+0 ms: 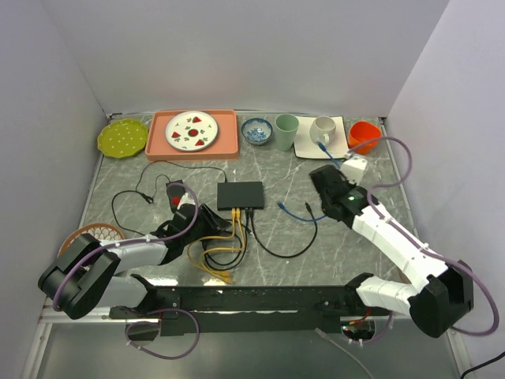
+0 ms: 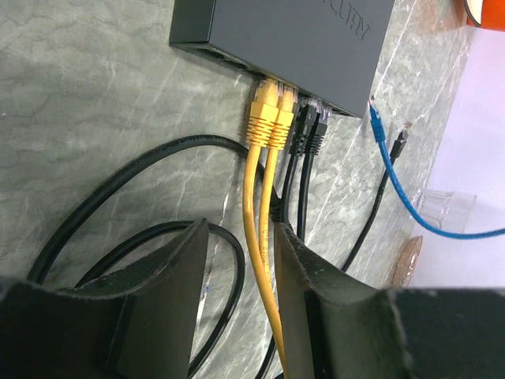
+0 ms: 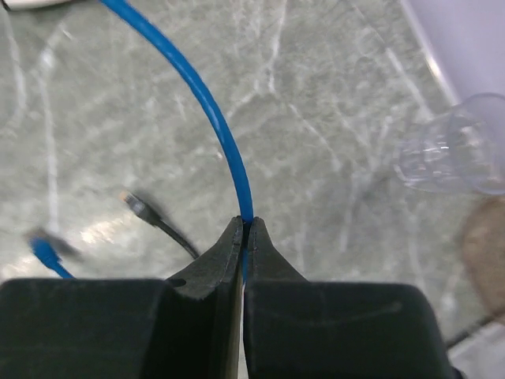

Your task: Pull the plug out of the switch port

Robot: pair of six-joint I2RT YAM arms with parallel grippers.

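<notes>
Your right gripper (image 3: 244, 225) pinches the blue cable (image 3: 207, 110); your left gripper (image 2: 241, 230) gapes around 2 yellow cables (image 2: 251, 197) at the switch (image 2: 292, 35).

Pink tray (image 1: 230, 135), green cup (image 1: 286, 132), orange bowl (image 1: 364, 136)

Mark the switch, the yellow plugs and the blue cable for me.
switch (image 1: 241, 194), top view, middle of its lid.
yellow plugs (image 2: 260, 125), left wrist view, a plug's boot.
blue cable (image 3: 215, 118), right wrist view, mid-curve.

Soft, even light, faint shadows. In the left wrist view the flat matte black switch (image 2: 292, 39) is sharp; the right edge washes out white.
</notes>
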